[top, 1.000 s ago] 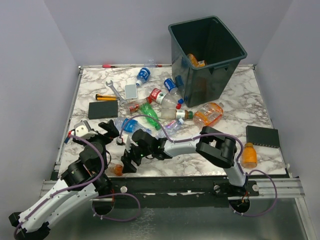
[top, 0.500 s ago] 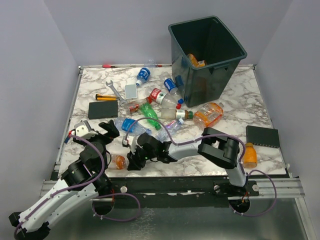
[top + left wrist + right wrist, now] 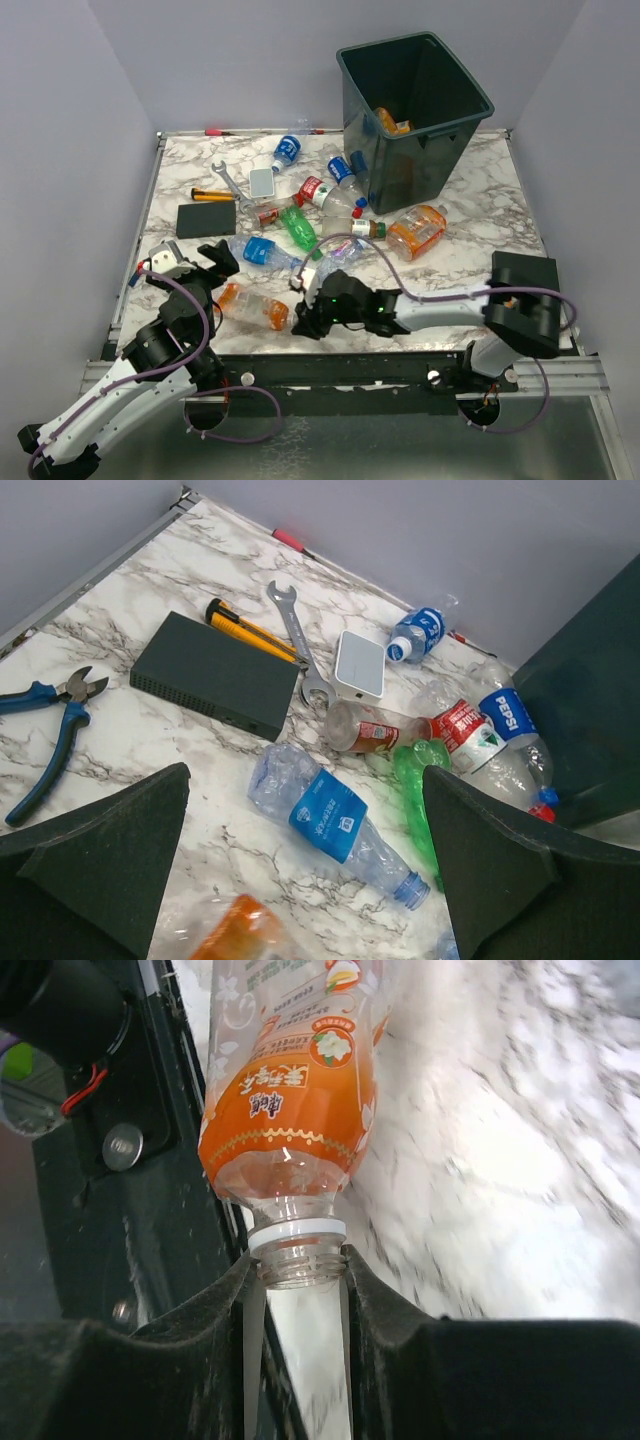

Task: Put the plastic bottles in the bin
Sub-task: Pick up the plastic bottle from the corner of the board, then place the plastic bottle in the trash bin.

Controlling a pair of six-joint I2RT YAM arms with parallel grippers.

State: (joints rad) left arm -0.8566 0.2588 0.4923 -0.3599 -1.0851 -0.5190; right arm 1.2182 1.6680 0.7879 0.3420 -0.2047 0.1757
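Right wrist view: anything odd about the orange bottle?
Yes. The orange bottle has no cap: its bare threaded neck is pinched in the right gripper. It is held up on its side along the near edge of the table. No spill is visible.

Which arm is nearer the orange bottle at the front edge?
Right arm: jaws shut on the neck of the orange bottle. Left arm: jaws open, just left of it, apart.

We see the bin (image 3: 425, 170) upright at the far right, an orange bottle (image 3: 392, 122) inside. Clear, green and orange bottles (image 3: 335, 196) lie clustered just left of it. One uncapped bottle (image 3: 252, 305), orange-labelled, is held up sideways nearest us.
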